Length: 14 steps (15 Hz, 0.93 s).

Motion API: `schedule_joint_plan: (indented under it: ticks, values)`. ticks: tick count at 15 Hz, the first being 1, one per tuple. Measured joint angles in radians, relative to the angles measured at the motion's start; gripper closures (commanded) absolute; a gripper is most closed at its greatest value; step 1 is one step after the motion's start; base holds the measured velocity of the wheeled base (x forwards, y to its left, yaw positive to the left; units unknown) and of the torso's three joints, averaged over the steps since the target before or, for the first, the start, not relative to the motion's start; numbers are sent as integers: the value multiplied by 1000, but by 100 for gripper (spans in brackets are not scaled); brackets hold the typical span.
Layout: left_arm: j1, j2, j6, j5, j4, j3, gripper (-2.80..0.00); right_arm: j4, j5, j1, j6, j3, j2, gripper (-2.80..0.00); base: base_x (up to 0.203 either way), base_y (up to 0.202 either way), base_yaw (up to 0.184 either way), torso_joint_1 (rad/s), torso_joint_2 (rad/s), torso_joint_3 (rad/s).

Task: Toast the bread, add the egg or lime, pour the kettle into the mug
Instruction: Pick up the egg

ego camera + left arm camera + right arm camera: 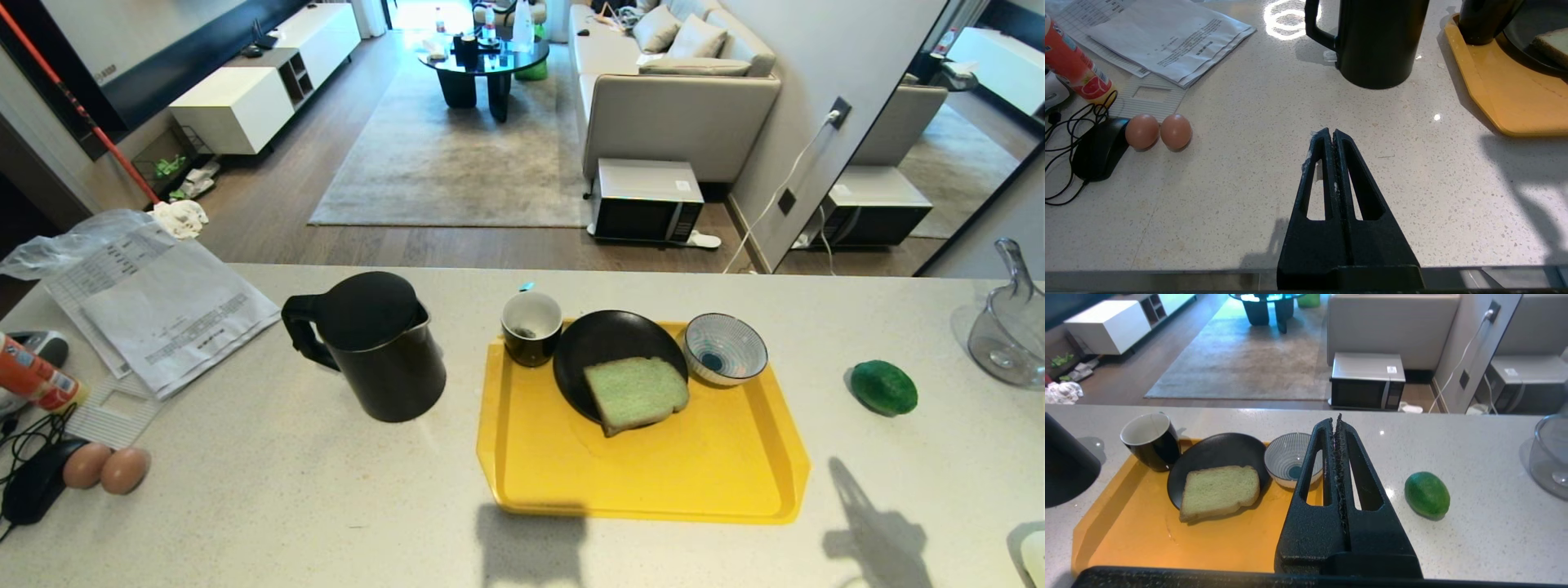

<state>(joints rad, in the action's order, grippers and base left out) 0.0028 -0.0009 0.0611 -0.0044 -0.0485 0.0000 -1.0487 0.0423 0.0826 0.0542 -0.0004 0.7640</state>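
Observation:
The pale green bread [635,394] lies on a black plate [608,343] on the yellow tray [653,490]. The black mug [531,327], white inside, stands at the tray's far left corner. Left of the tray is the dark kettle [371,347], its handle pointing left. The lime [883,387] rests on the counter right of the tray. Two eggs lie on the counter's left. Neither gripper shows in the head view. My right gripper [1336,418] is shut and empty, above the tray's right side, with the lime [1427,495] beside it. My left gripper [1333,131] is shut and empty over bare counter, near the kettle [1380,41].
A blue-and-white striped bowl [725,349] sits on the tray right of the plate. Papers [163,302], an orange tube [37,380], a black mouse [37,482] and two paired brown eggs [106,467] crowd the counter's left. A glass jug [1008,335] stands far right.

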Motion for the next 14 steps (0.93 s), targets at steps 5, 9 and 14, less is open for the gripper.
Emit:
schedule_joint_plan:
  ticks: [5,9,14]
  values:
    - [0,0,0,0,0,0,0,170,-21,-4,-40,0,-207,0,0,0,0,0,0,0]
    - [0,0,0,0,0,0,0,438,-36,-9,-68,0,-420,0,0,0,0,0,0,0]
    - [0,0,0,0,0,0,0,736,-102,-68,-73,0,-550,0,0,0,0,0,0,0]
